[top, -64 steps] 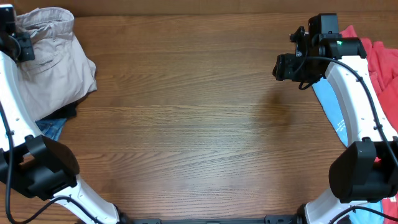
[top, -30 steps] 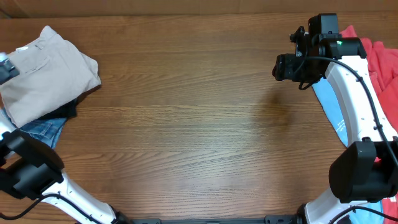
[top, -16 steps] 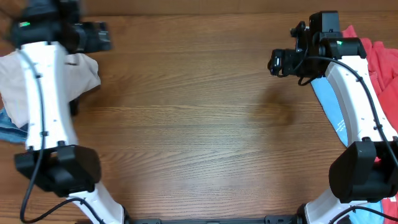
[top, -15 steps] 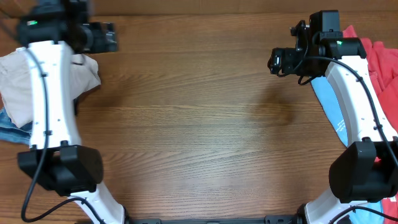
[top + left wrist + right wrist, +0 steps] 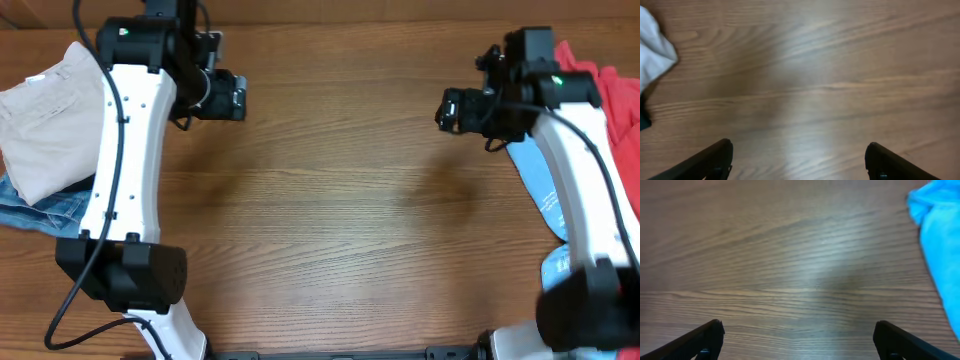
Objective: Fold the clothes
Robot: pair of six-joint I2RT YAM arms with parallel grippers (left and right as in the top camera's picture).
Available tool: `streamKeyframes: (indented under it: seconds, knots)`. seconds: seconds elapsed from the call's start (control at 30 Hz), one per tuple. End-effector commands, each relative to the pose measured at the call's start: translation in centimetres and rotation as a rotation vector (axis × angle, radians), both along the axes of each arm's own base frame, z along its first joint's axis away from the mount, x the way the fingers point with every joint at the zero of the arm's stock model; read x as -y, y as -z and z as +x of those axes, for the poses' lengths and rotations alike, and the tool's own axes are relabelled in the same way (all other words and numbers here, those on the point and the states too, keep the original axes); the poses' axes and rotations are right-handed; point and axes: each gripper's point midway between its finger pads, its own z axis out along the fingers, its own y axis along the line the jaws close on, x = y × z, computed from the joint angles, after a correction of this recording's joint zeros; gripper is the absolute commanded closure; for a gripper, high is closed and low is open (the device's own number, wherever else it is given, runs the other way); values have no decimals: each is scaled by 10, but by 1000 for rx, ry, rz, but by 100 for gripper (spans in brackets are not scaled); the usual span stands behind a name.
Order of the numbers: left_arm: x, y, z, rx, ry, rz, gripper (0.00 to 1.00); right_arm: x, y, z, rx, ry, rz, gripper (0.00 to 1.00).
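The folded beige shorts (image 5: 48, 120) lie at the table's far left, and their pale edge (image 5: 652, 47) shows at the upper left of the left wrist view. My left gripper (image 5: 228, 97) hovers over bare wood to their right, open and holding nothing (image 5: 800, 157). My right gripper (image 5: 450, 108) is open over bare wood at the right, also holding nothing (image 5: 799, 337). Just right of it lies a light-blue T-shirt (image 5: 535, 180) (image 5: 940, 245). A red T-shirt (image 5: 612, 100) lies beyond that at the right edge.
Blue denim fabric (image 5: 35, 205) pokes out from under the shorts at the left edge. The wooden table (image 5: 330, 220) spreads between the two arms. The arms' white links and black bases stand along the front edge.
My left arm has swung from the far left, beside the shorts, rightward over the table. The shorts stay folded at the left. The right gripper has shifted only slightly.
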Motion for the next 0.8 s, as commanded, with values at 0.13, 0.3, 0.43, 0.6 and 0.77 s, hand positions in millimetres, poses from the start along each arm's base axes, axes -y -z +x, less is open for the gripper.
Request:
streamKeyframes:
  seconds: [0.13, 0.3, 0.43, 0.6, 0.77]
  knots:
    - [47, -58, -60, 212, 75, 93, 13, 1, -30, -70, 217, 15, 14, 0]
    - [52, -62, -109, 371, 89, 81, 11, 0, -34, -112, 346, 28, 30, 0]
    - [36, -58, -144, 483, 82, 22, 3, 0, -30, -131, 366, 26, 32, 0]
    - [5, -45, -171, 538, 14, 19, 1, -3, -23, -137, 335, 16, 48, 0]
    - [-48, -55, -182, 638, -130, 114, 0, -3, -18, -130, 321, 16, 47, 0]
